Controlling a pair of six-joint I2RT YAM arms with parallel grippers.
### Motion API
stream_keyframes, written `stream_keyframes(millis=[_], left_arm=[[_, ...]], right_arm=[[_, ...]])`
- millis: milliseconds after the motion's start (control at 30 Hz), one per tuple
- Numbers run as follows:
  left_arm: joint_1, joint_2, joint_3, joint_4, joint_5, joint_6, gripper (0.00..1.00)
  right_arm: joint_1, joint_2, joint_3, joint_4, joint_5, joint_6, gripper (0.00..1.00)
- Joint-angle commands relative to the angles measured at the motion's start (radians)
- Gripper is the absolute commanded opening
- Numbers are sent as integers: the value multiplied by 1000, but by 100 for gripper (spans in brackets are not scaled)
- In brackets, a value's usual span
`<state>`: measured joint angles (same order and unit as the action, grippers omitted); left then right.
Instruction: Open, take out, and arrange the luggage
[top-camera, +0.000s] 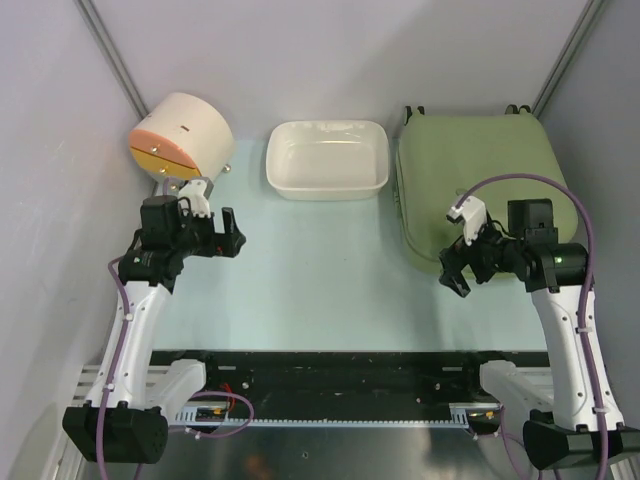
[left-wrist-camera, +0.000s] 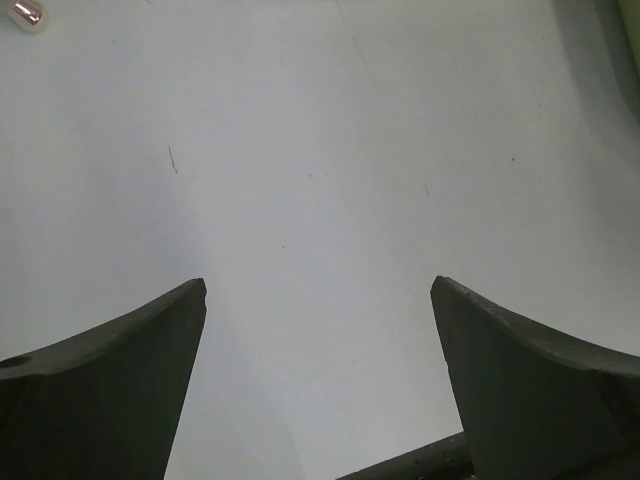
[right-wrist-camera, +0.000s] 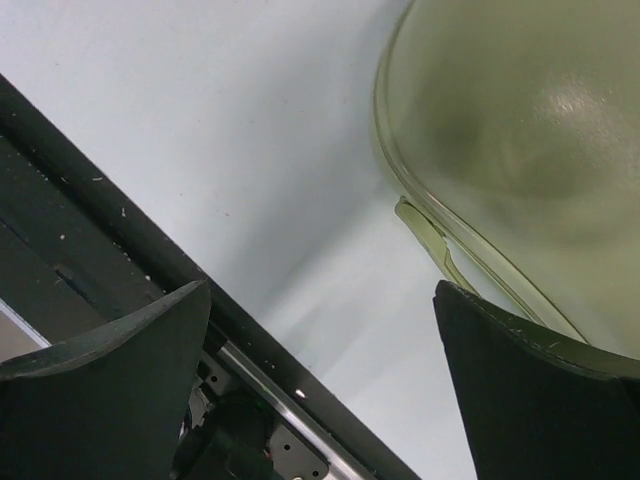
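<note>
lying flat and shut, the green luggage sits at the far right of the worktop. the right pincer hangs by its near left corner with both fingers wide apart, holding nothing. the left pincer is wide apart and empty too, over bare worktop on the left side. a white tub stands at the back in the middle, just beside the luggage. a round cream box with an orange front is at the far left.

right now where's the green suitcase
In the top view the luggage lies closed at the far right of the table, just right of the white tub, with the right gripper by its near-left corner.
</note>
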<state>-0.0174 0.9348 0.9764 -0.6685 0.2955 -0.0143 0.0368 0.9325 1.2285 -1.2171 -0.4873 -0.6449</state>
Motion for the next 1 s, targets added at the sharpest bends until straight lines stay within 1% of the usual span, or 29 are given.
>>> stream_keyframes(millis=[0, 100, 167, 267, 300, 367, 400, 433, 467, 500, 533, 633, 667, 700, 733, 767, 867, 967], left_arm=[[-3, -5, 30, 4, -1, 43, 100], [-4, -2, 31, 4, 8, 54, 100], [-7, -5, 31, 6, 17, 71, 100], [-19, -10, 30, 4, 42, 108, 100], [-33, -13, 30, 4, 47, 129, 100], [-61, -17, 30, 4, 68, 149, 100], [-76, -17, 31, 6, 67, 163, 100], [-91, -16, 33, 4, 71, 172, 100], [-122, -5, 36, 6, 77, 181, 100], [-136, 1, 42, 6, 82, 204, 100], [-150, 13, 48, 7, 108, 218, 100], [-194, 58, 79, 13, 161, 255, 100], [-219, 70, 87, 15, 206, 263, 100], [-234, 105, 109, 29, 221, 267, 100], [-251, 123, 120, 39, 225, 264, 100], [-281, 148, 143, 53, 206, 257, 100], [-326, 246, 200, 105, 208, 223, 100], [-377, 337, 246, 145, 195, 218, 100]], right_arm=[[52, -9, 3, 80, 44, 88, 100], [57, -1, 6, 81, 44, 87, 100], [67, 2, 6, 53, 52, 41, 100], [52, -9, 5, 22, 117, 8, 100], [-21, -23, 6, 33, 119, -2, 99], [-162, -15, 38, 34, 29, -54, 100], [-305, -3, 60, 30, -18, -70, 100], [-384, 44, 109, 28, -110, -79, 100], [-444, 70, 144, 28, -149, -84, 100], [-557, 109, 178, 34, -184, -78, 100], [-604, 180, 259, 37, -256, -67, 100], [-722, 305, 391, 42, -333, 25, 100], [-745, 380, 454, 50, -345, 56, 99], [-761, 408, 479, 80, -349, 118, 99], [-775, 437, 492, 97, -335, 137, 99], [-775, 475, 502, 134, -321, 151, 99], [-772, 543, 491, 194, -257, 197, 100], [-770, 591, 486, 215, -228, 232, 100]])
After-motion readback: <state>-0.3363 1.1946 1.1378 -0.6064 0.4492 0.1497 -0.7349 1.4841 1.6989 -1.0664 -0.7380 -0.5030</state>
